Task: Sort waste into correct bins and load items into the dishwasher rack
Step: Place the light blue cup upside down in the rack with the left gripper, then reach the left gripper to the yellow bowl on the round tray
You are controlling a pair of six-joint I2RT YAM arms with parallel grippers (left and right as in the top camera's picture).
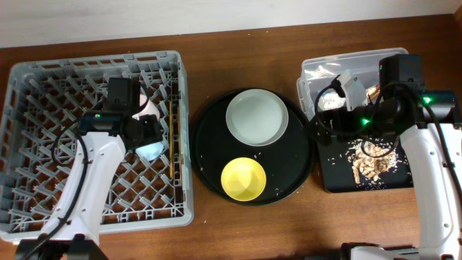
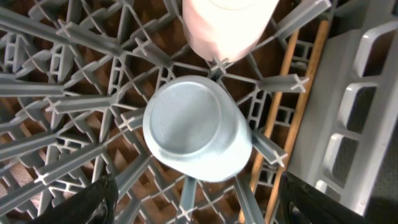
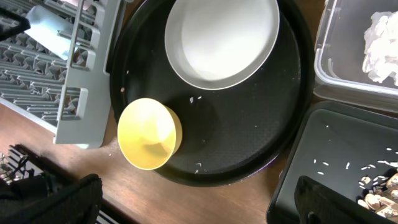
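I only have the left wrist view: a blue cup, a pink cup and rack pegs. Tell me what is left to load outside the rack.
Observer: A white bowl and a yellow bowl sit on the round black tray, right of the dishwasher rack.
Operator: Report the napkin.
Observer: The crumpled napkin lies in the clear tub at the far right.
Operator: Now the scraps.
Observer: Beige food scraps lie in the shallow black tray beside that tub.
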